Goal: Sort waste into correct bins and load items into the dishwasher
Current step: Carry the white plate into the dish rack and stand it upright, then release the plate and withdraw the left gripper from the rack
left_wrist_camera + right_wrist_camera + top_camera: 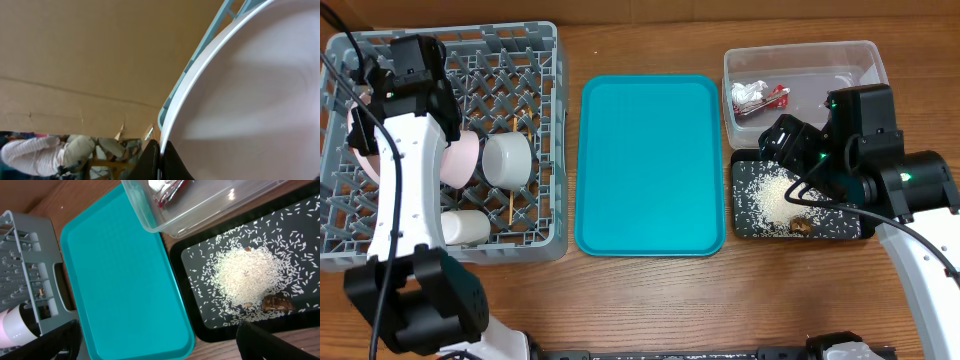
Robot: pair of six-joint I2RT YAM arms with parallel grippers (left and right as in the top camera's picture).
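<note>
My left gripper [368, 100] is shut on the rim of the round white plate [358, 150] and holds it on edge at the left side of the grey dish rack [558, 100]. In the left wrist view the fingers [161, 161] pinch the plate's rim [240, 90]. The pink bowl [465, 160], a white bowl [507, 158] and chopsticks [511, 205] are in the rack. My right gripper [798, 165] is open and empty over the black tray [745, 225], which holds rice [775, 195] and a brown scrap [802, 226]. The clear tub [860, 60] holds the tissue [750, 95] and the red wrapper [778, 97].
A large teal tray [650, 165] lies between the rack and the two bins. A white cup-like item [465, 228] lies on its side near the rack's front. The right wrist view shows the teal tray [115, 280], rice [250, 275] and tub [150, 215].
</note>
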